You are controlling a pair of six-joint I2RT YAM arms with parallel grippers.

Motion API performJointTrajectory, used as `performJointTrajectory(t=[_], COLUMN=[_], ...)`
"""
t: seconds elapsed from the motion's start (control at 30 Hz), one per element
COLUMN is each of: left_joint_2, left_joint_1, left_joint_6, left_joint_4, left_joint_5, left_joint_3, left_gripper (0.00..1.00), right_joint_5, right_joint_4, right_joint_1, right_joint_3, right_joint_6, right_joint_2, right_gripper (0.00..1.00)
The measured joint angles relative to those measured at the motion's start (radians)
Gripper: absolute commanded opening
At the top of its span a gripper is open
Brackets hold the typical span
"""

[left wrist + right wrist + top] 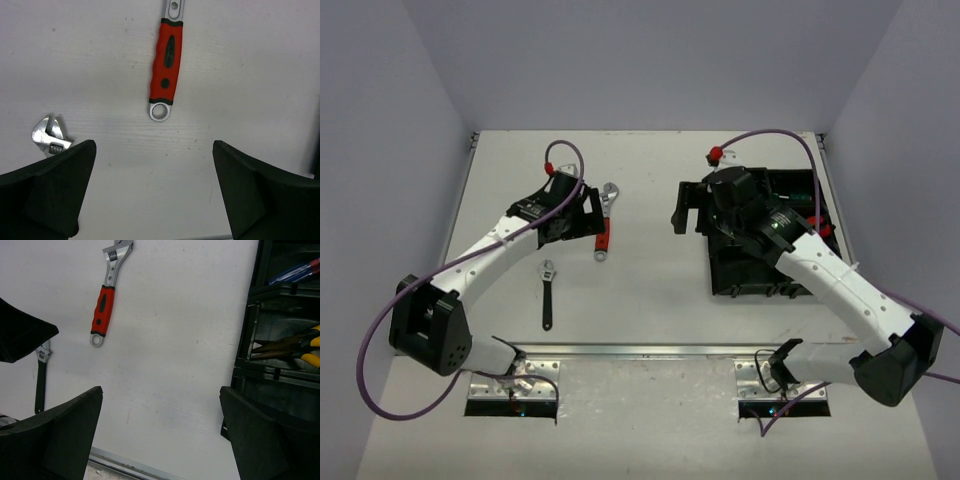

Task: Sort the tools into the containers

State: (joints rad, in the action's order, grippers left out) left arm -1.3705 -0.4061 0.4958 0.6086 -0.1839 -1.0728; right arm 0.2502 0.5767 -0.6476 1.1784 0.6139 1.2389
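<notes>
I'm looking down on a white tabletop point(650, 300), matte with faint scuffs (clearer on my wrist feeds). Pale grey walls point(650, 60) box it in at the back and both sides. A metal strip point(650, 350) runs across its near edge.

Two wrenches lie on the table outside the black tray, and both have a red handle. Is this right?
Not fully. Two wrenches lie on the table outside the black tray, but only one is a red-handled wrench; the other is a black-handled wrench. The top external view shows both.
</notes>
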Motion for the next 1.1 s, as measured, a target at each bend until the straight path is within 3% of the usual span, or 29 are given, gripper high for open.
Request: performJointTrajectory(t=[0.17,0.37,0.5,0.7,0.87,1.1], left_joint_2=[-0.016,0.181,0.411,0.611,0.603,0.562], left_joint_1=[-0.018,-0.024,-0.025,-0.024,-0.024,-0.025], left_joint_6=[0.010,-0.009,-0.063,-0.091,-0.091,-0.095], left_joint_4=[0.012,0.046,0.064,0.033,0.024,0.002], left_joint_5=[-0.003,-0.059,-0.109,-0.181,-0.181,-0.137], left_joint_3=[0.000,0.005,0.015,0.123,0.248,0.261], left_gripper=[1.00,1.00,1.00,1.00,1.00,1.00], right_joint_5=[-0.017,-0.078,-0.147,-0.103,-0.016,0.064], right_joint_4=[0.008,-0.029,-0.051,0.013,0.051,0.045], right_joint_1=[0.000,0.000,-0.007,-0.046,-0.069,-0.085], right_joint_3=[-0.002,0.038,0.213,0.656,0.790,0.930], right_joint_6=[-0.019,-0.014,-0.002,0.037,0.098,0.118], right_joint_2=[0.000,0.163,0.422,0.851,1.003,1.155], right_gripper=[0.99,0.99,0.99,0.99,0.99,0.98])
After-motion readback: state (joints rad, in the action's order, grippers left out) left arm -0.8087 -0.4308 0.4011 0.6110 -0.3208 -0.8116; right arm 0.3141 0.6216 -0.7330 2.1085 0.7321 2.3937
